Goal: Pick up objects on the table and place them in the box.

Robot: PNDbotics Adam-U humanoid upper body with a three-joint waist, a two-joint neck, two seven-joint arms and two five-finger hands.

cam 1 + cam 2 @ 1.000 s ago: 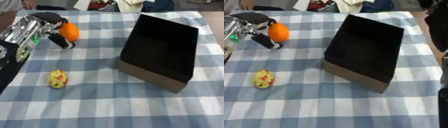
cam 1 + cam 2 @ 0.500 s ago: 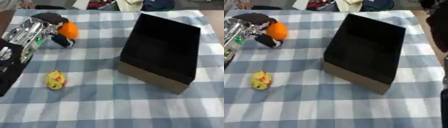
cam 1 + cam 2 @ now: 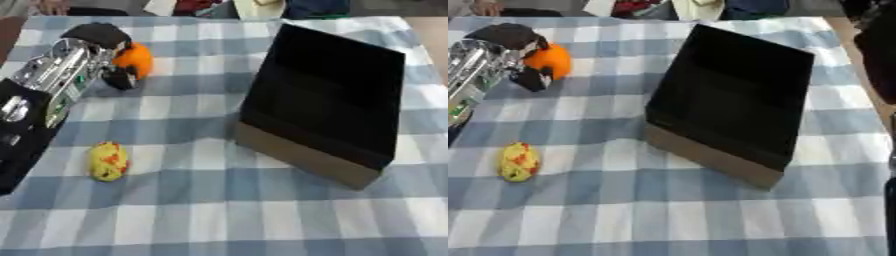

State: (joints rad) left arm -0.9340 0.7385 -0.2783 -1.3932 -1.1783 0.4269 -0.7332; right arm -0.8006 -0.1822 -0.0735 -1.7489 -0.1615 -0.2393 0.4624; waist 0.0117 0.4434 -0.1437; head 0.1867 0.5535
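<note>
Left eye view shows the left hand [image 3: 103, 46] at the upper left of the worktop [image 3: 201, 210], which is covered in a blue and white checked cloth. Its fingers and thumb are curled round an orange ball [image 3: 134, 59], clamped on it from above and from the near side. The ball sits at the fingertip end of the hand, at or just above the cloth; contact with the cloth cannot be told. A yellow object with red marks [image 3: 108, 160] lies on the cloth nearer the camera than the hand, beside the forearm and well apart from the fingers. The black box [image 3: 322, 100], open side up, stands to the right of the hand, well apart from it.
</note>
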